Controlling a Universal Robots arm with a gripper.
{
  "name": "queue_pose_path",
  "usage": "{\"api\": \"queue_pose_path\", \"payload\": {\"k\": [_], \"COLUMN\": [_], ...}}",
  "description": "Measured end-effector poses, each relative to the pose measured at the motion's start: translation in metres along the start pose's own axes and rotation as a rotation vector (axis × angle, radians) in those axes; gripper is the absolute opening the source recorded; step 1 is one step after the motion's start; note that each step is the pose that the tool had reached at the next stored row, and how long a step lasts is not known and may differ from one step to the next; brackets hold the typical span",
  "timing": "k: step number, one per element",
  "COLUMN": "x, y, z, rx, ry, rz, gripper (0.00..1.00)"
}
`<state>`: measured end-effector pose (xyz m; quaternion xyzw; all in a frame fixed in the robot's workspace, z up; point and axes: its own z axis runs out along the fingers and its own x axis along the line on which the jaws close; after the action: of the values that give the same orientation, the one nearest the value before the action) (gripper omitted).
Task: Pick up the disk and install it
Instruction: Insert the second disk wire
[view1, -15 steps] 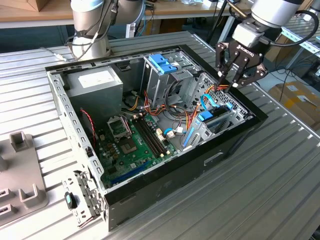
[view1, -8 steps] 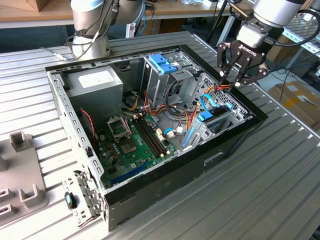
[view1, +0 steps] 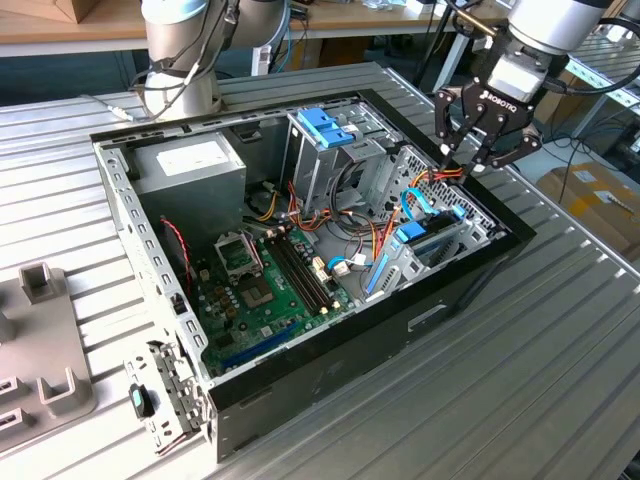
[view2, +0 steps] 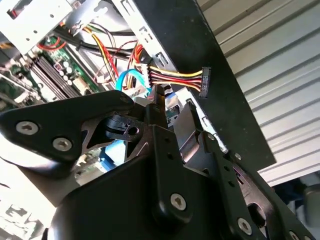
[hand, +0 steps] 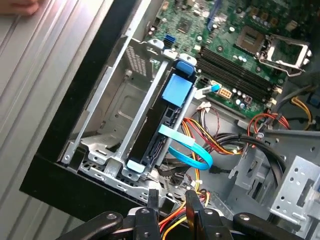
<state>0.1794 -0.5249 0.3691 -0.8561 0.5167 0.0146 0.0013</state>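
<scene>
- The disk is not in the gripper. It stands on edge in the metal bay at the front of the case, on the exterior view's right.
- So picking it up and carrying it over look done to me, and the disk sits down between the bay's rails with its blue frame uppermost.
- The gripper hangs just above that corner of the case, over the wiring beside the bay and clear of the disk.
- In the first wrist view its fingers stand a little apart with loose orange and yellow wires showing behind the gap. As far as I can see they grip nothing.
- A blue ribbon cable loops beside the disk, and a power plug hangs free over the case wall.
- Whether the disk is pushed fully home or cabled up, I can't tell from here.
</scene>
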Motion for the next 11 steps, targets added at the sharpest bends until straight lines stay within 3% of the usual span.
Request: {"api": "queue_pose_path", "payload": {"k": [6,8,11], "x": [0.0001,0.0001,0.0004], "y": [-0.0001,-0.0002,-0.0007], "z": [0.0007,0.001,0.0011], "rx": [-0.0036,-0.0055,-0.0063], "ry": [0.0017,0.0027,0.0029], "rz": [-0.14,-0.208,-0.24], "gripper": [0.36,0.36,0.36]}}
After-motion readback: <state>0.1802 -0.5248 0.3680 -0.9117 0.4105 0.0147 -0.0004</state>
